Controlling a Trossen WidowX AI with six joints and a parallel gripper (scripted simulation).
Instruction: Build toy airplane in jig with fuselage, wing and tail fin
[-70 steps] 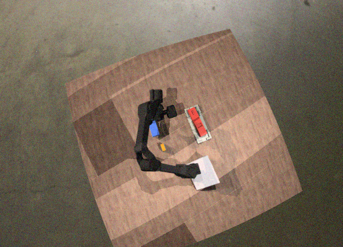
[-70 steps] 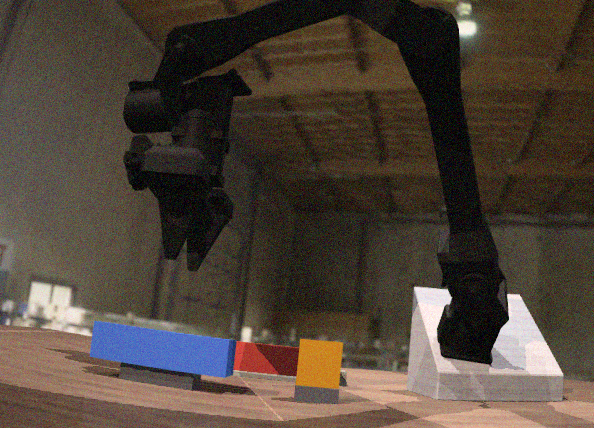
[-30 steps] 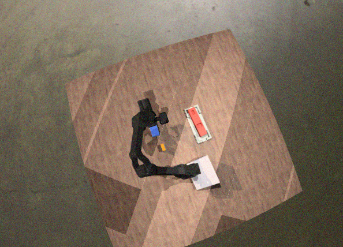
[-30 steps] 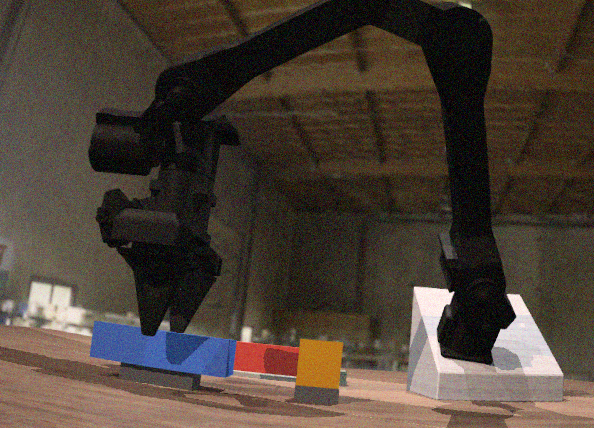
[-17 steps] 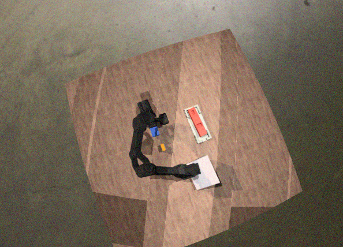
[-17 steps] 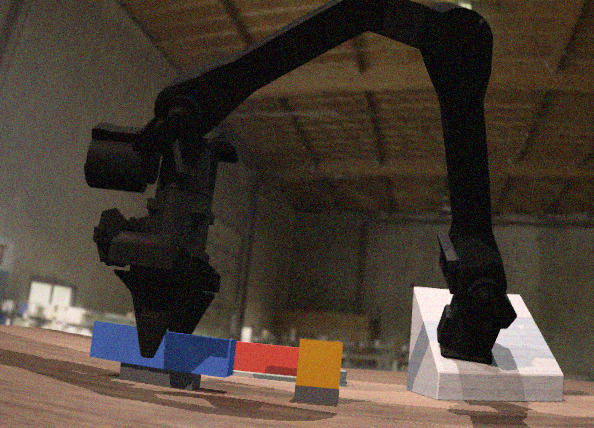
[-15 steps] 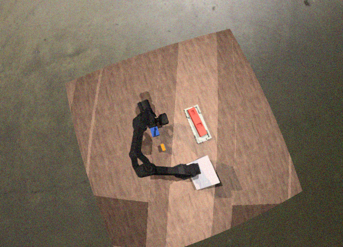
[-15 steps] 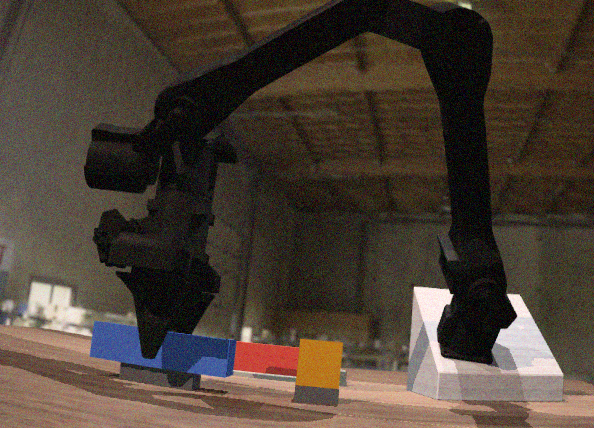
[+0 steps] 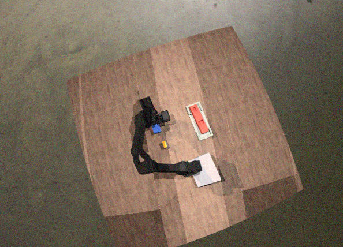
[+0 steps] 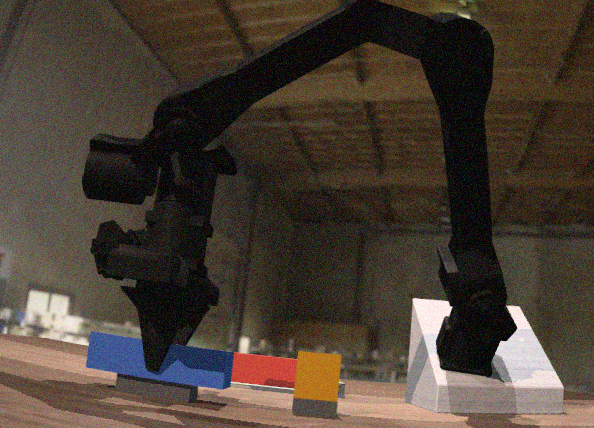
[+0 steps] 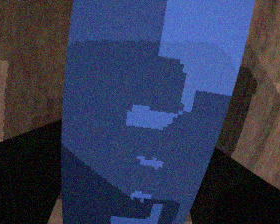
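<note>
The red fuselage (image 9: 197, 116) (image 10: 265, 369) lies in the pale jig cradle (image 9: 205, 137) (image 10: 342, 389), its two top sockets uncovered. The blue wing (image 9: 156, 129) (image 10: 115, 354) (image 11: 206, 30) rests level on a low grey stand (image 10: 155, 388), apart from the cradle. My gripper (image 10: 167, 359) (image 11: 133, 137) points down and is shut on the wing, one finger at each long side. In the top view the arm hides the fingers and part of the wing. The orange tail fin (image 9: 164, 144) (image 10: 318, 376) stands upright on a small grey stand (image 10: 315, 408); its tab is not visible.
A white sloped block (image 9: 211, 172) (image 10: 500, 400) stands around the arm's base. The tail fin stands near the wing, on the side towards the arm's base. The cradle is a short way from the wing.
</note>
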